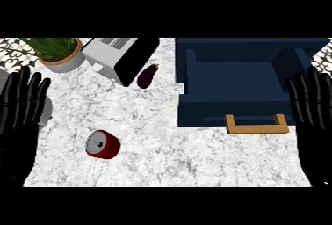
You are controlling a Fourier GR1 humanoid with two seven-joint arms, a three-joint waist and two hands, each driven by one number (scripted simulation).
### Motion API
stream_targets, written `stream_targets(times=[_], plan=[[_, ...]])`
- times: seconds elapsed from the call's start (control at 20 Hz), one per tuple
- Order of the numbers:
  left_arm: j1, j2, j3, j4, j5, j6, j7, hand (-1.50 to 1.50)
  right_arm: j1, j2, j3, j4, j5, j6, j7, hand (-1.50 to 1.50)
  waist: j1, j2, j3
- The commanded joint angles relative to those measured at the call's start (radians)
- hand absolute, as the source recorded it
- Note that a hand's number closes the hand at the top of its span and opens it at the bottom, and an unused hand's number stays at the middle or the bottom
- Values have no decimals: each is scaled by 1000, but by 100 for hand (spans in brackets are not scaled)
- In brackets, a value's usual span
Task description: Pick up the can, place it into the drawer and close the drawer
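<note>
Both hands flat, fingers straight, holding nothing: left hand at the left edge, right hand at the right, resting clear of the work. Can on its side on the table, nearer the left hand, well apart from the drawer. Drawer open, handle forward, apparently ready to receive.

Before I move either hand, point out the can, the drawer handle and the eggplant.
can (102, 144): head view, on its red side, lying on the counter.
drawer handle (256, 128): head view, on the wooden front bar.
eggplant (146, 76): head view, on the middle of its purple body.
</note>
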Motion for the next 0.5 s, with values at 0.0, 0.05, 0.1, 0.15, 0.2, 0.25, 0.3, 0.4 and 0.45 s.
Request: stream_targets(times=[0.0, 0.05, 0.1, 0.15, 0.2, 0.25, 0.3, 0.4, 0.45], plan=[[-12, 45, 58, 41, 115, -94, -22, -150, -13, -18, -60, 38, -8, 3, -26, -150, 11, -17, -6], [92, 36, 28, 15, 153, -148, -98, -150, -48, -1, -29, 21, 15, -23, 16, -150, 17, -18, -6], [135, 80, 64, -112, 244, -201, -30, -150, 3, 1, -36, 10, 2, -15, -4, -150, 23, -21, -6], [148, 69, 21, -72, 261, -243, -78, -150, 72, -8, -56, -26, -21, 5, -45, -150, 14, -22, -6], [211, 67, -16, -158, 282, -268, -45, -150, 13, -13, -50, -38, -9, -10, 16, -150, 25, -23, -7], [212, 90, 15, -113, 347, -328, -109, -150, 31, -7, -31, -38, -3, -5, 7, -150, 22, -22, -7], [250, 87, 54, 35, 278, -212, 77, -150, 112, -11, -82, 52, 5, -43, 114, -150, 13, -8, -7], [273, 117, 88, 25, 349, -247, 111, -150, 63, 3, -85, 60, 26, -85, 169, -150, 26, -15, -7], [276, 146, 131, -34, 410, -249, 176, -150, 72, -2, -97, 57, 1, -71, 172, -150, 24, -18, -6]])
